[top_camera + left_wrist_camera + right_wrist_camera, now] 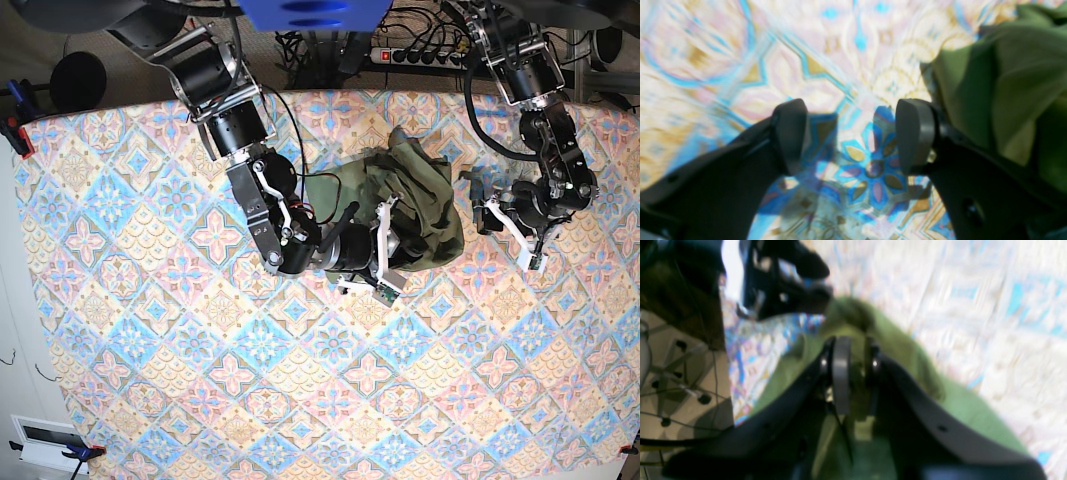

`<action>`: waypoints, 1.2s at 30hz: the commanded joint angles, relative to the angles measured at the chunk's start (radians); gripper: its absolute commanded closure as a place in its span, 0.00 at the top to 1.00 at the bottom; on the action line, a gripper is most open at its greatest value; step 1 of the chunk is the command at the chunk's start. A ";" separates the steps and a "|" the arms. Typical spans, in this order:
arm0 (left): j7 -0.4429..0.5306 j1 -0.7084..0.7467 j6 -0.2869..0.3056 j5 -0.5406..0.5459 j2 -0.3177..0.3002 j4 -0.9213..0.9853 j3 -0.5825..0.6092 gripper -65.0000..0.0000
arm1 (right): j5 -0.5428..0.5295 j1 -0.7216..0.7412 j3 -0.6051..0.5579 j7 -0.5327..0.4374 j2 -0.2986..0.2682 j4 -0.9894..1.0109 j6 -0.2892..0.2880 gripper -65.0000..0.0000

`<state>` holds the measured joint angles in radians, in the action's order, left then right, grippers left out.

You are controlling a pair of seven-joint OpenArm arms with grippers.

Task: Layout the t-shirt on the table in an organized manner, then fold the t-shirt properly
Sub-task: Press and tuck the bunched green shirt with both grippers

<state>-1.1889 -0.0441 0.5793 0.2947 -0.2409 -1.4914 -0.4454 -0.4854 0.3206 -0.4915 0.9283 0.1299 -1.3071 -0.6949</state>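
Left fingers (851,136) are hovering spread beside the rumpled t-shirt (425,190) on the bench (180,370); whether right fingers (858,376) are grasping it, I cannot tell.

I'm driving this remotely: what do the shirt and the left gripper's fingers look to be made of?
T-shirt: soft, matte olive-green fabric, probably cotton, judging by its loose folds and creases.
Left gripper's fingers: matte black, probably plastic or rubber, given the smooth, rounded tips with dull highlights.

Likely a lab or workshop: two robot arms (270,190) reach over a tile-print bench (180,390) (pink, blue and cream), with loose cables (686,425) beyond its edge, past the right hand (858,376).
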 commanded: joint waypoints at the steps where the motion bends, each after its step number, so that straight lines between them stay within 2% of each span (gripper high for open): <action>1: 0.016 -0.020 0.001 0.016 -0.005 -0.016 -0.003 0.63 | -0.025 0.028 0.001 -0.028 0.014 -0.013 -0.003 0.11; 4: 0.017 -0.043 0.001 0.004 0.025 -0.015 -0.002 0.59 | -0.023 0.030 0.014 -0.030 0.009 0.001 -0.003 0.11; 10: 0.016 -0.052 0.001 0.004 0.033 -0.013 -0.002 0.21 | -0.032 0.024 0.153 -0.019 -0.045 -0.056 -0.003 0.11; 14: 0.043 -0.063 0.001 0.002 0.050 0.018 0.000 0.05 | -0.029 0.022 0.195 0.013 -0.100 -0.107 -0.003 0.11; 20: 0.066 -0.119 0.001 -0.012 0.053 0.179 0.001 0.04 | -0.026 0.015 0.190 0.021 -0.103 -0.070 -0.003 0.11; 22: 0.071 -0.142 0.001 -0.030 0.065 0.223 0.043 0.04 | -0.025 0.016 0.176 0.015 -0.103 -0.021 -0.003 0.11; 27: 0.099 -0.144 0.001 -0.042 0.073 0.228 0.158 0.04 | -0.023 0.016 0.107 0.002 -0.103 0.080 -0.003 0.11; 32: 0.099 -0.133 0.001 -0.044 0.099 0.228 0.178 0.04 | -0.023 0.021 0.017 -0.050 -0.100 0.119 -0.003 0.11; 33: 0.099 -0.132 0.001 -0.042 0.101 0.228 0.178 0.04 | -0.023 0.021 0.004 -0.053 -0.095 0.122 -0.003 0.11; 36: 0.099 -0.130 0.001 -0.042 0.101 0.228 0.178 0.04 | -0.025 0.022 -0.006 -0.053 -0.036 0.126 -0.003 0.11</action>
<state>-1.0576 -0.1711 0.5758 0.2649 -0.1448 -1.2606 -0.2722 -0.4820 0.3149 -0.4961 0.9020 0.0772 -1.1633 -0.6880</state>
